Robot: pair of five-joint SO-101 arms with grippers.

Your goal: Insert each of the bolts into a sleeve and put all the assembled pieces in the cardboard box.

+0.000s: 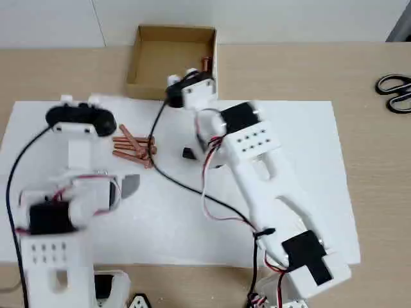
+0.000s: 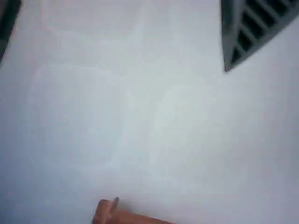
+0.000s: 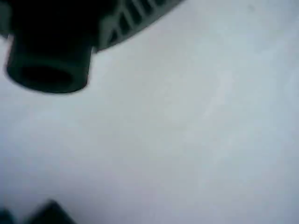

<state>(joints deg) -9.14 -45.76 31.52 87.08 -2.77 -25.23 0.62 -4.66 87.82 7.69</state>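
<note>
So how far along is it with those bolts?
Barely started. The cardboard box has one copper bolt in it. A black sleeve sits at the right gripper, possibly held. The other copper bolts lie piled loose on the white sheet, more sleeves nearby; all that remains.

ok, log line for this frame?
left gripper: jaws open, above paper beside loose bolts | right gripper: jaws shut on black sleeve, near cardboard box | other sleeves: lying on paper

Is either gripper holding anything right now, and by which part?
The right gripper seems to hold a black sleeve by its far end, open end free. The left gripper holds nothing.
</note>
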